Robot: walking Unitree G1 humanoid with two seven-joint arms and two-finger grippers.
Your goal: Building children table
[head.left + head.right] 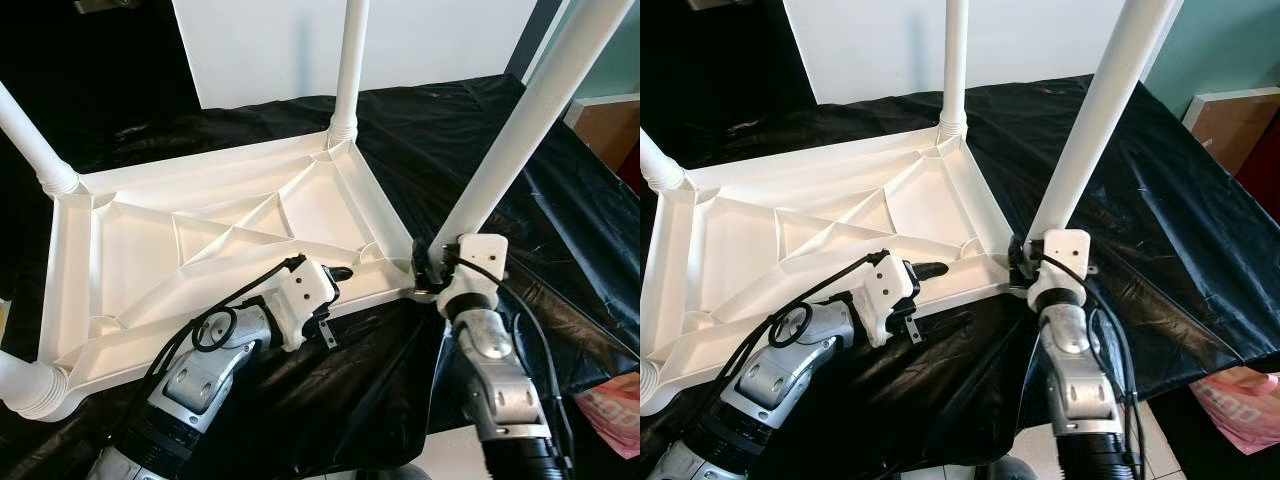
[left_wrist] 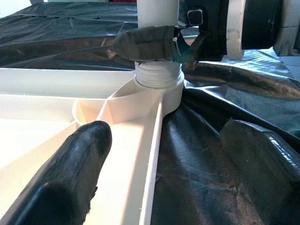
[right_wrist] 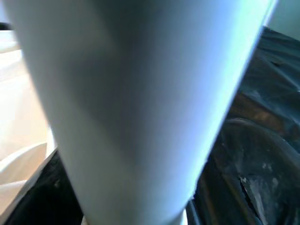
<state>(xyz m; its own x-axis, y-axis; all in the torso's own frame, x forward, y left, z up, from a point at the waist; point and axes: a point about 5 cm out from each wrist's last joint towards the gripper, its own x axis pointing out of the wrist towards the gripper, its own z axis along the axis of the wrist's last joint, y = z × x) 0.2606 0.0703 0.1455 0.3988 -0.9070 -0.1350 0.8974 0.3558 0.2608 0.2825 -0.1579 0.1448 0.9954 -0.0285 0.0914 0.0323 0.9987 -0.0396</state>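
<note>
Tabletop [image 1: 200, 250] lay upside down, exposing sockets; our right end effector [image 1: 432, 272] clamped the leg [image 1: 510, 140] upright, left end effector [image 1: 335, 275] spread wide astride the rim.

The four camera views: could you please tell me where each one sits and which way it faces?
Left eye view: on the head, looking down at the upturned white tabletop on black sheeting; both arms show.
Right eye view: same scene, set slightly to the right.
Left wrist view: along the open left gripper toward the near leg, gripped by the right gripper.
Right wrist view: pressed close against that leg.
Shared: that leg.
</note>
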